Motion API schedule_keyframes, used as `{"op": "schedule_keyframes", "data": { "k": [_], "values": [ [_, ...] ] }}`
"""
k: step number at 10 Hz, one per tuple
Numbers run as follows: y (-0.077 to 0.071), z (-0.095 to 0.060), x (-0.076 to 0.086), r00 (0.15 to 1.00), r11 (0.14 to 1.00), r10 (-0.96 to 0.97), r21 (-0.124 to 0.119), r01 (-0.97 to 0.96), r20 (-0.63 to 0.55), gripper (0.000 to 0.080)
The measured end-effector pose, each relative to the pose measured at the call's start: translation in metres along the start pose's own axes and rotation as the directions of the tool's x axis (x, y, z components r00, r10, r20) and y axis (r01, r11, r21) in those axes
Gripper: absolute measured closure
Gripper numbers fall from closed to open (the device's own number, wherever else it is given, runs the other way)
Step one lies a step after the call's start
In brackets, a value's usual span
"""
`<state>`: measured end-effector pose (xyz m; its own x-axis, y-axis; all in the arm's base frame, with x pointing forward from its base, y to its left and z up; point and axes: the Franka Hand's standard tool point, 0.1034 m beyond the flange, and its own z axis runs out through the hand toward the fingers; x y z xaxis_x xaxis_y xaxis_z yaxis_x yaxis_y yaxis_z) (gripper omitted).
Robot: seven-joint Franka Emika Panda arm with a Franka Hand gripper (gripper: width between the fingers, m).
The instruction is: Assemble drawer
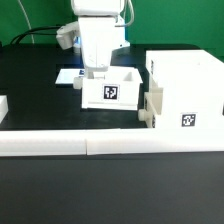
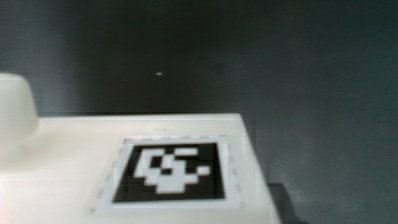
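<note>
The assembly looks partway done. The drawer housing [image 1: 185,88] stands upright toward the exterior view's right, and a second tray [image 1: 150,108] sits against its left-hand face, apparently slid into the opening, though how deep it goes cannot be told. The loose tray [image 1: 110,94] is held up off the dark table [image 1: 35,100] by the gripper near the middle of the view, outside the housing and just beside the seated one, its marker facing the camera. What seems to be left is getting this tray into the remaining slot. The gripper [image 1: 98,71] is at the loose tray's left end, by its knob, with its fingers down at the rim, clamped on the wall. The wrist view adds little: a square marker [image 2: 173,170] on a white surface, dark table beyond it. Room is tight on two sides. The border wall [image 1: 95,145] runs along the front, close to the tray's face, and the housing with its seated tray blocks the exterior view's right. The table to the exterior view's left is more open, and the marker board [image 1: 68,75] lies flat just behind the tray, so a further lift probably gives the freest way out.
</note>
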<state>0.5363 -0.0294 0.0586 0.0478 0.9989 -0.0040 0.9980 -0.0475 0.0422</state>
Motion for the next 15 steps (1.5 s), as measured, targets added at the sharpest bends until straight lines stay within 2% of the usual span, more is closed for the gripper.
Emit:
{"op": "schedule_keyframes", "data": {
  "k": [4, 8, 12, 14, 15],
  "values": [
    [0.001, 0.0, 0.001, 1.0, 1.0, 0.0, 0.0, 0.0, -0.001, 0.0757],
    [0.01, 0.003, 0.022, 1.0, 1.0, -0.003, -0.001, 0.003, -0.012, 0.0757],
    [0.008, 0.004, 0.021, 1.0, 1.0, -0.002, 0.001, 0.002, -0.012, 0.0757],
    [0.01, 0.004, 0.022, 1.0, 1.0, -0.021, -0.018, 0.021, -0.006, 0.0757],
    [0.01, 0.003, 0.021, 1.0, 1.0, -0.017, -0.018, 0.016, -0.006, 0.0757]
  ]
}}
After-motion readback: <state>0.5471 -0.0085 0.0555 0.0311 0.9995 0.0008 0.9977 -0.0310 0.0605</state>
